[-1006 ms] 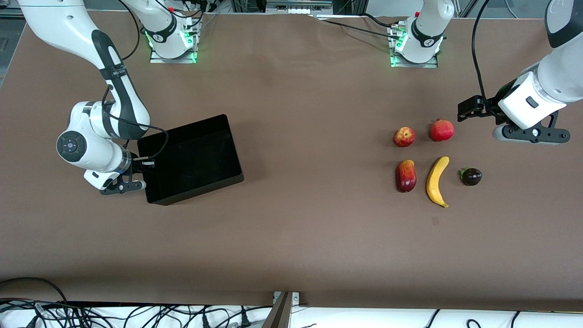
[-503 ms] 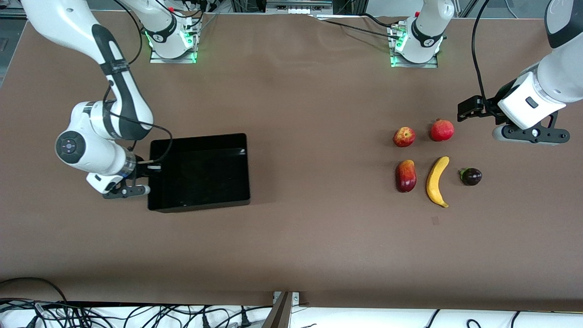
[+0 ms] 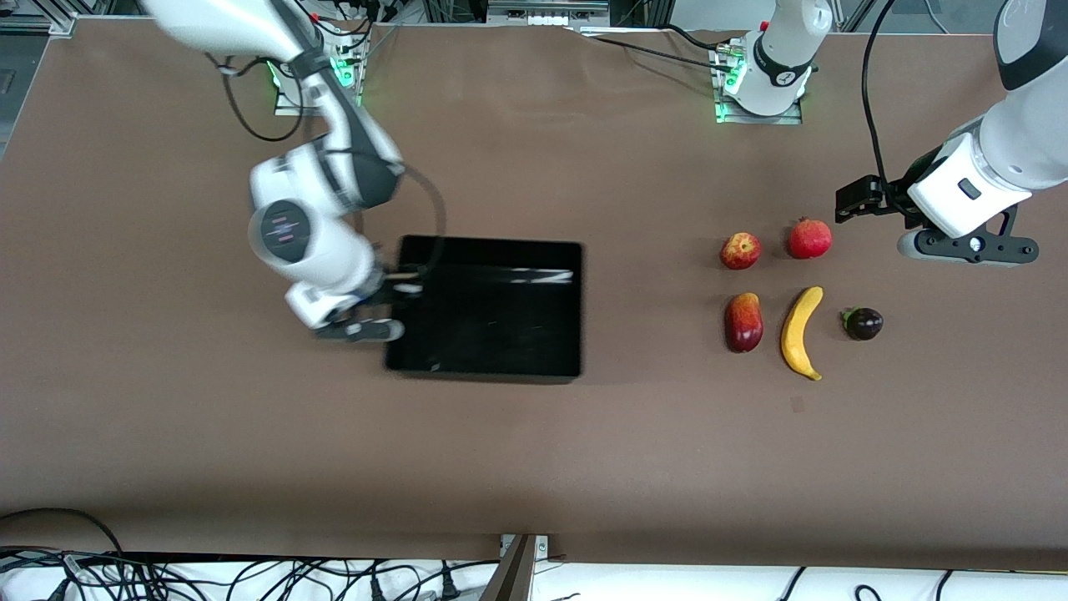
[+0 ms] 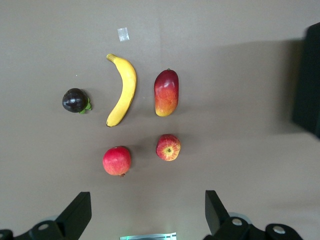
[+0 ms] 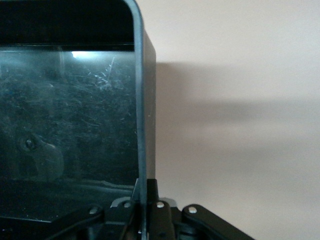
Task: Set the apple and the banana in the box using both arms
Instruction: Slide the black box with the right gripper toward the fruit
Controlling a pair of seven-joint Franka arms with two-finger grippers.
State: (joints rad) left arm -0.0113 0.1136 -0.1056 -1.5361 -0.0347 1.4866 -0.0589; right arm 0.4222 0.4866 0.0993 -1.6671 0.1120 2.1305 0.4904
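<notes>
our right gripper [image 3: 392, 288] is up in the air over the table, fingers [image 5: 150, 200] clamped on the wall of the box [image 3: 488, 355]; that arm reaches down from its base with the wrist turned sideways. our left gripper [image 3: 859, 200] hangs in the air over the table at our left arm's end, fingers [image 4: 77, 215] spread wide and holding nothing, waiting.

One box [image 3: 492, 309], five fruits — one apple [image 3: 740, 250], one banana [image 3: 801, 331], one mango [image 3: 743, 322], one pomegranate [image 3: 809, 239], one mangosteen [image 3: 863, 323]
</notes>
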